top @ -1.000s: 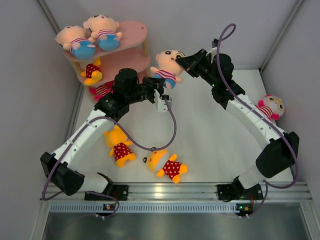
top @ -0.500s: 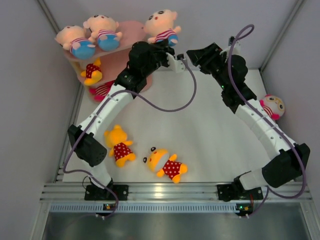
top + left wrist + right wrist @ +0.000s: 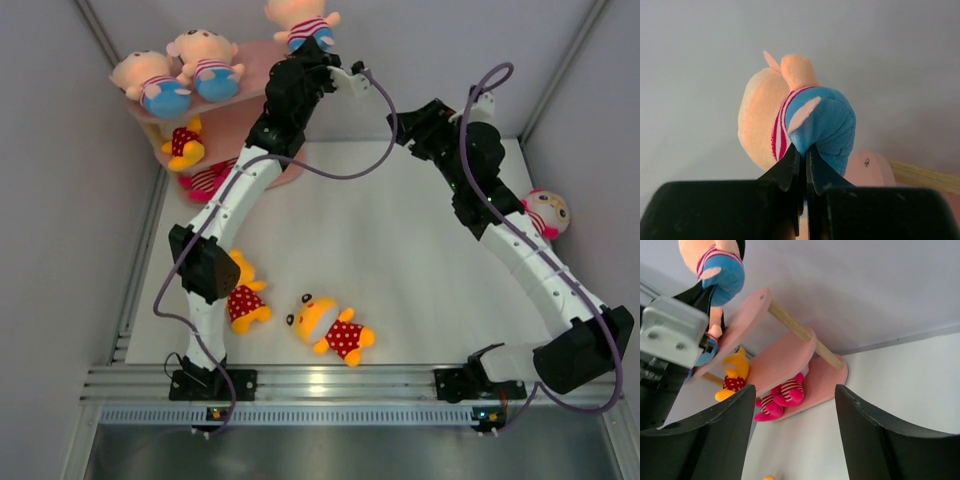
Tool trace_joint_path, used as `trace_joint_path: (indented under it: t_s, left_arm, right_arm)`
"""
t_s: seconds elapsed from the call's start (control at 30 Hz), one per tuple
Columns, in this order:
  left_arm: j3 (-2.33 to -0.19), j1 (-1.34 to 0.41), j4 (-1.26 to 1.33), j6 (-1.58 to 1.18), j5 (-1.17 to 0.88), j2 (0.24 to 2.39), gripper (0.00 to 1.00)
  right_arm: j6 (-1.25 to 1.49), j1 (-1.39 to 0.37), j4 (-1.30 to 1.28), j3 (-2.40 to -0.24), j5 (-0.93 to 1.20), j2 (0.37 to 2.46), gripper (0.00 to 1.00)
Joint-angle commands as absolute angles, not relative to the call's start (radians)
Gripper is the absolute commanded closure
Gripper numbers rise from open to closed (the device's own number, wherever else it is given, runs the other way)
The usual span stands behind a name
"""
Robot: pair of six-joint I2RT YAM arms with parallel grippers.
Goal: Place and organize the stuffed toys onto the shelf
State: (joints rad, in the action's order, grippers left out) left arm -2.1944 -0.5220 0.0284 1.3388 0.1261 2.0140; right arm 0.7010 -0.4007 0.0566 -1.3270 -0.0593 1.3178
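My left gripper [image 3: 313, 45] is shut on the blue shorts of a boy doll [image 3: 299, 20], holding it above the right end of the pink shelf's top board [image 3: 262, 62]. In the left wrist view the jaws [image 3: 804, 150] pinch the shorts of the doll [image 3: 765, 115]. Two boy dolls [image 3: 150, 82] [image 3: 206, 66] lie on the top board, a yellow bear [image 3: 183, 143] on the middle tier, two pink dolls [image 3: 206, 180] on the bottom tier. My right gripper [image 3: 400, 126] is open and empty, right of the shelf [image 3: 785, 357].
Two yellow bears [image 3: 240, 296] [image 3: 332, 328] lie on the white table near the left arm's base. A pink doll [image 3: 543, 213] sits at the right wall, beside the right forearm. Grey walls close in on the left, back and right.
The right gripper opened, let go of the boy doll's head and pulled back right. The left arm carried the doll up from beside the shelf to above the top board.
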Motion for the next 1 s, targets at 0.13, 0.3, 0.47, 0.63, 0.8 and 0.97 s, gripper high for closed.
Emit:
trace_joint_path:
  t_s: [0.13, 0.3, 0.47, 0.63, 0.8, 0.97]
  left_arm:
    - [-2.341, -0.45, 0.094, 1.43, 0.258, 2.129, 1.0]
    - [-2.344, -0.402, 0.094, 1.405, 0.313, 2.146, 1.0]
    - [-2.335, -0.38, 0.089, 1.393, 0.311, 2.144, 1.0]
    - [-2.309, -0.361, 0.078, 1.378, 0.298, 2.135, 1.0]
    - [-2.29, -0.357, 0.071, 1.382, 0.301, 2.126, 1.0]
    - [-2.276, -0.357, 0.071, 1.381, 0.307, 2.109, 0.77]
  right_arm:
    - [0.68, -0.391, 0.048, -1.29, -0.074, 1.275, 0.36]
    - [0.68, -0.391, 0.04, -1.275, -0.074, 1.264, 0.36]
    - [0.684, -0.391, 0.04, -1.267, -0.075, 1.259, 0.36]
    - [0.684, -0.391, 0.035, -1.266, -0.083, 1.249, 0.36]
    - [0.686, -0.391, 0.037, -1.247, -0.087, 1.238, 0.35]
    - [0.687, -0.391, 0.037, -1.239, -0.083, 1.233, 0.34]
